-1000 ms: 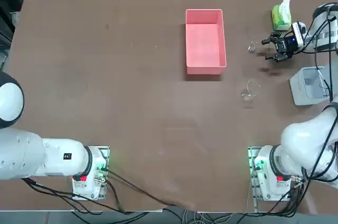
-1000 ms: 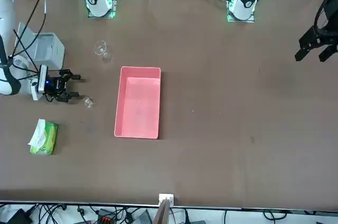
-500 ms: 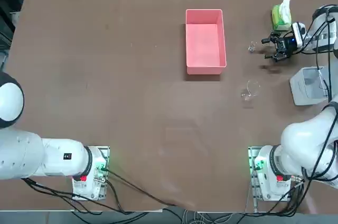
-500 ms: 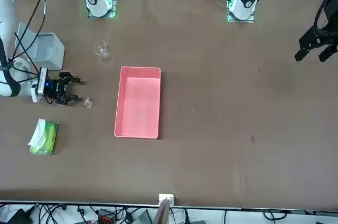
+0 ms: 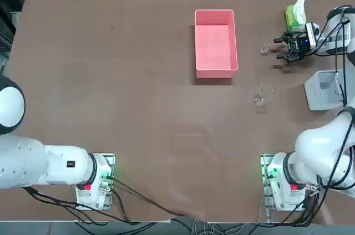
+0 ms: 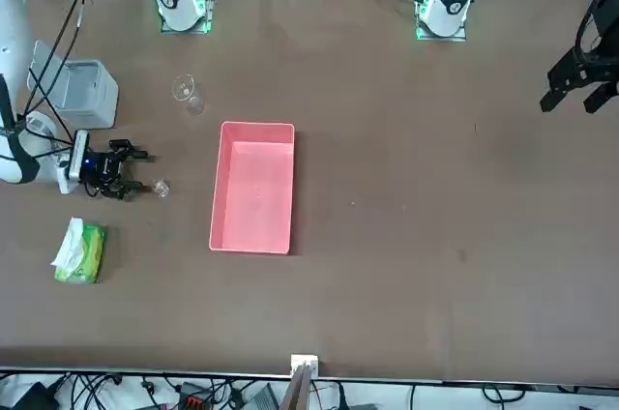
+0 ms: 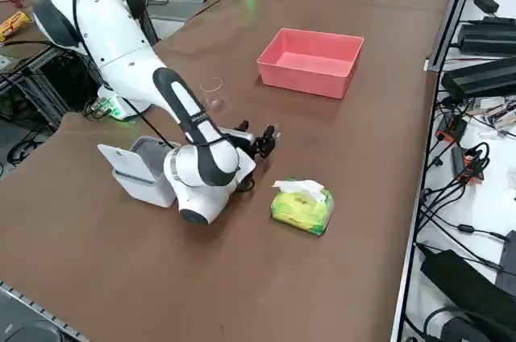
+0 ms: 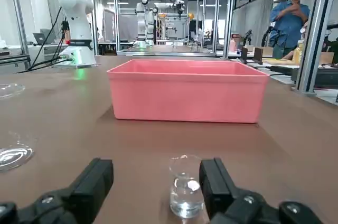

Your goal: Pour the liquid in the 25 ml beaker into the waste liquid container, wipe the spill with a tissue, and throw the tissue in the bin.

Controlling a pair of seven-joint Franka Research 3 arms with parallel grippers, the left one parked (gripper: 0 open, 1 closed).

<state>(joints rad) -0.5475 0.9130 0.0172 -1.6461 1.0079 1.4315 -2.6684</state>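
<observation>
The 25 ml beaker (image 8: 186, 186) stands upright on the table (image 5: 138, 107) near its far right corner, with a little clear liquid in its bottom, between the pink waste liquid container (image 5: 215, 42) and the right gripper (image 5: 283, 46). That claw lies low and level over the table with its jaws spread wide, nothing in them. In the wrist view the little glass sits in the gap, close to one finger, not gripped as far as I can tell. So by my reckoning nothing is done yet: the tray looks dry, the tissue (image 7: 302, 189) sticks out of its green pack (image 7: 302, 209), the bin (image 5: 324, 88) waits at the right edge. Grasp, pour, wipe, toss all remain.
</observation>
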